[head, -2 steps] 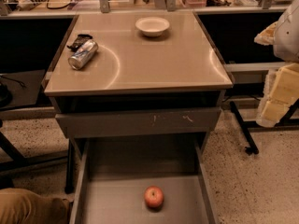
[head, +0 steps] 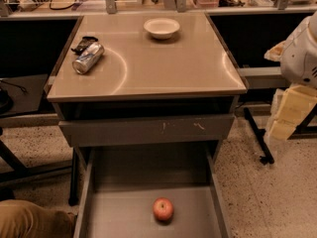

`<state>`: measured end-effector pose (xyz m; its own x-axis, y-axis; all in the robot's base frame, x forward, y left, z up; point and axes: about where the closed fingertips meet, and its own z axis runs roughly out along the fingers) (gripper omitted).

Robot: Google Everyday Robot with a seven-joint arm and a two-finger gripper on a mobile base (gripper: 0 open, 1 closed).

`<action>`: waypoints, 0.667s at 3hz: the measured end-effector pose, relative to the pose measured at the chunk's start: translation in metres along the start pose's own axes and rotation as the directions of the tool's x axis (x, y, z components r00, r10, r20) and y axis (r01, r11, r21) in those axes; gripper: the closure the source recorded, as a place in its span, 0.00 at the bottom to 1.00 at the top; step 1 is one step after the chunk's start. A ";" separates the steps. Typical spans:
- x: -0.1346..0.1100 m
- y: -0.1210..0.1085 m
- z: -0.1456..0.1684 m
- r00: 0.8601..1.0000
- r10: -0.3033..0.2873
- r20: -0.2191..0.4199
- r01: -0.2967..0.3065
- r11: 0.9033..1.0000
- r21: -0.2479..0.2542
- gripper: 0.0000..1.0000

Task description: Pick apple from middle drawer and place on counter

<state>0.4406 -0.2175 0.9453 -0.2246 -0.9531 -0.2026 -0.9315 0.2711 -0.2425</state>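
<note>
1. Bench (head: 163, 63): square top with a glossy tan-beige surface. Faint curved arc marks show near its left and right edges, and a thin darker band runs round the rim.

2. Items on the bench:
- White bowl (head: 161, 28): round, shallow and matte, standing upright near the middle of the far edge.
- Soda can (head: 88, 58): silver metal cylinder lying on its side near the left edge, with its axis running diagonally. The print on its wall is too small to read.
- Small dark object (head: 84, 43): flat and irregular, just behind the can towards the far left corner. It cannot be identified.

3. Closed drawer front (head: 143, 130): flat grey panel below the front edge of the bench, with short white scratches right of centre.

4. Middle drawer (head: 119, 217): pulled out in front of the bench. It is grey metal with a plain flat floor and low side walls.

5. Apple (head: 163, 208): small, round and red-orange with paler patches. It rests on the drawer floor at about mid-width, well apart from both side walls.

6. Gripper (head: 290, 114): pale yellow blocky parts under a white rounded housing. It hangs beyond the right edge of the bench, above the level of the top and well apart from the apple. The jaws are released; nothing is seen in them.

7. Floor (head: 267, 192): speckled light stone finish
</note>
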 end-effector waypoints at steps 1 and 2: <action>0.021 0.010 0.069 0.998 0.054 -0.015 -0.054 0.999 0.003 0.00; 0.017 0.012 0.071 0.999 0.039 -0.020 -0.039 0.999 0.010 0.00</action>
<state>0.4457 -0.2204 0.8711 -0.2667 -0.9443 -0.1929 -0.9192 0.3094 -0.2435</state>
